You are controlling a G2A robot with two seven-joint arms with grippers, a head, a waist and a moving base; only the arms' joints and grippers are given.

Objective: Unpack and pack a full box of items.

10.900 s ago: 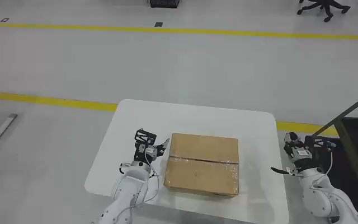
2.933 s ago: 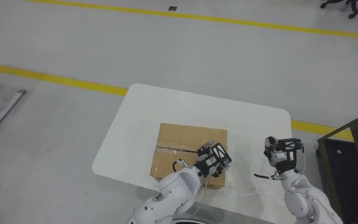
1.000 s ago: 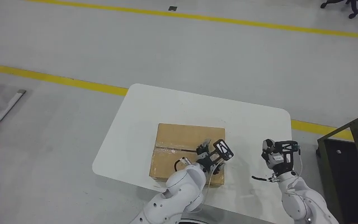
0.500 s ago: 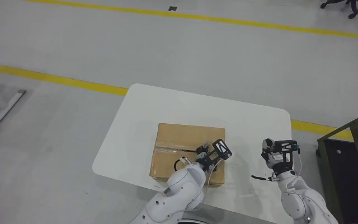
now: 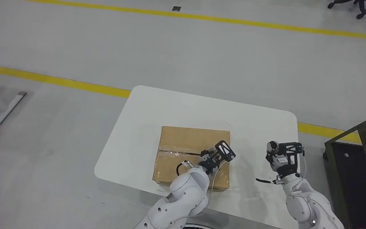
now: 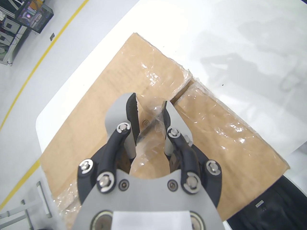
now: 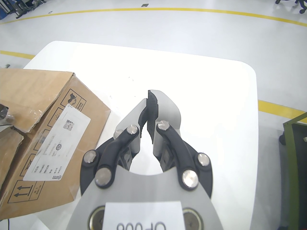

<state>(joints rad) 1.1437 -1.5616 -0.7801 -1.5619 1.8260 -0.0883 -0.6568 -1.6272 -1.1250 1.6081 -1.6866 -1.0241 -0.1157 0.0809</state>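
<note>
Box [image 5: 187, 137] sits on the table [image 5: 171, 106], toward the near edge and about mid-width. Its long axis runs left-right across the table as I see it from the top view. The taped centre seam [image 6: 182, 89] runs the same way. Flaps are down, top closed, so I can't see any contents. Clear tape [image 6: 153, 77] over the seam is wrinkled, and at the right end the flaps gap slightly at the edge. The white label [image 7: 57, 144] is on the right end face, which faces the right arm. Left gripper [image 6: 148, 104] is over the right end of the box top, fingers [image 6: 131, 111] apart, straddling the seam with crinkled tape film between them. I can't tell whether the tips touch the cardboard. Right gripper [image 7: 149, 104] hangs over bare table to the right of the box, well apart from it, fingertips together, nothing between them.
</note>
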